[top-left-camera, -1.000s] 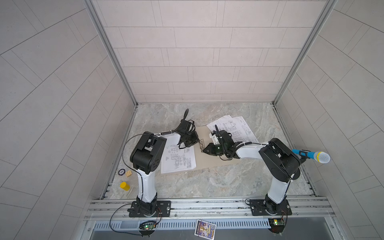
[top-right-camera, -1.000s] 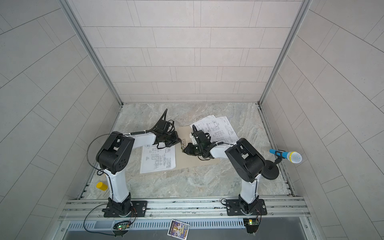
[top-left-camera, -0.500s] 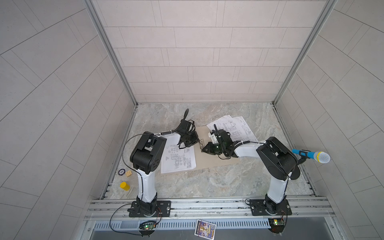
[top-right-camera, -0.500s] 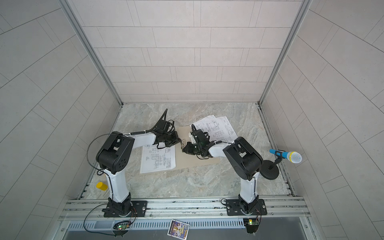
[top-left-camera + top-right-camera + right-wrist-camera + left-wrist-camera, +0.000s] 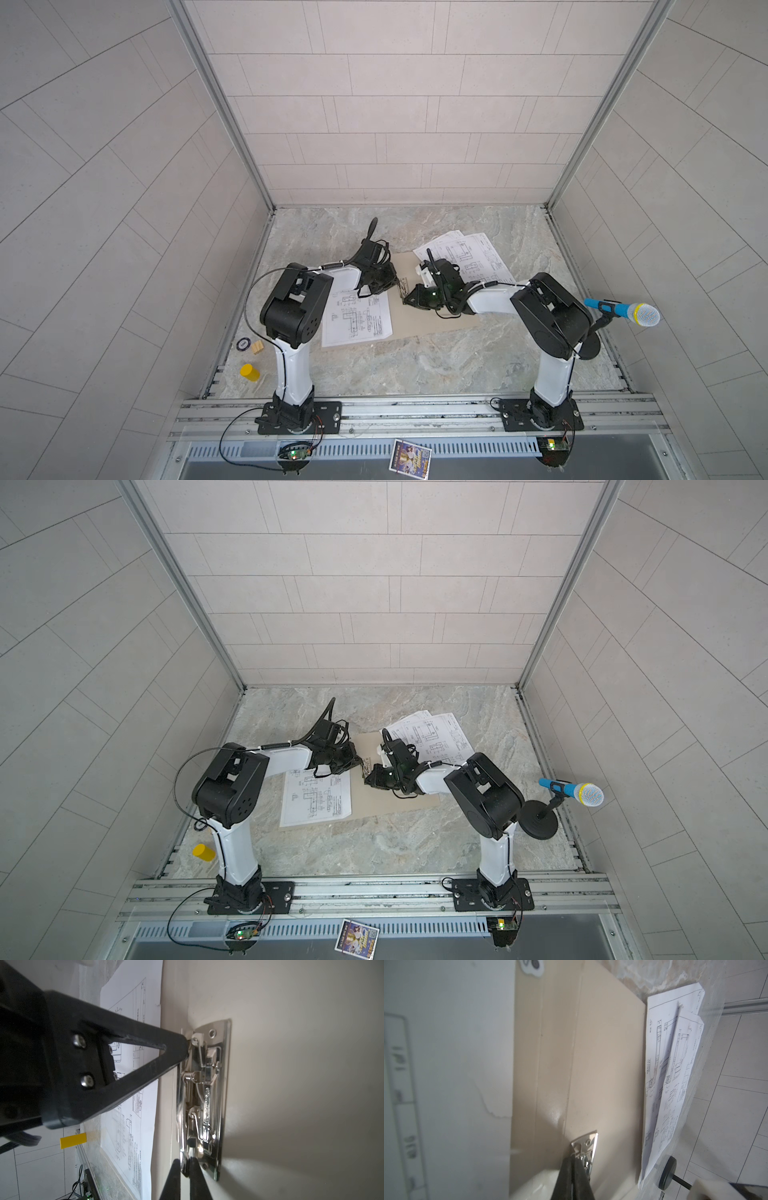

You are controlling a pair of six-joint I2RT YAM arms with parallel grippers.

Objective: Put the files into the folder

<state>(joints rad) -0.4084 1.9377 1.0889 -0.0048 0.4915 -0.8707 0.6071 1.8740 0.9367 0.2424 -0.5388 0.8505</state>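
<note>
The tan folder (image 5: 419,326) (image 5: 374,802) lies open and flat on the marble table. One of the files (image 5: 357,320) (image 5: 316,800) rests on its left half. More files (image 5: 469,257) (image 5: 675,1064) lie fanned beside its back right corner. A metal clip (image 5: 205,1095) (image 5: 586,1145) runs along the folder's spine. My left gripper (image 5: 397,282) (image 5: 574,1159) is shut, with its tip (image 5: 185,1047) against one end of the clip. At the clip's other end my right gripper (image 5: 405,300) (image 5: 185,1164) is shut on the clip's shiny raised plate.
A blue microphone (image 5: 623,311) on a black stand is at the right wall. A yellow cylinder (image 5: 249,372), a small wooden block (image 5: 257,347) and a round disc (image 5: 243,344) sit by the left wall. A colourful card (image 5: 409,455) lies on the front rail.
My right gripper has closed its jaws onto the end of the clip. The left gripper, the folder and the sheets have stayed in place.
</note>
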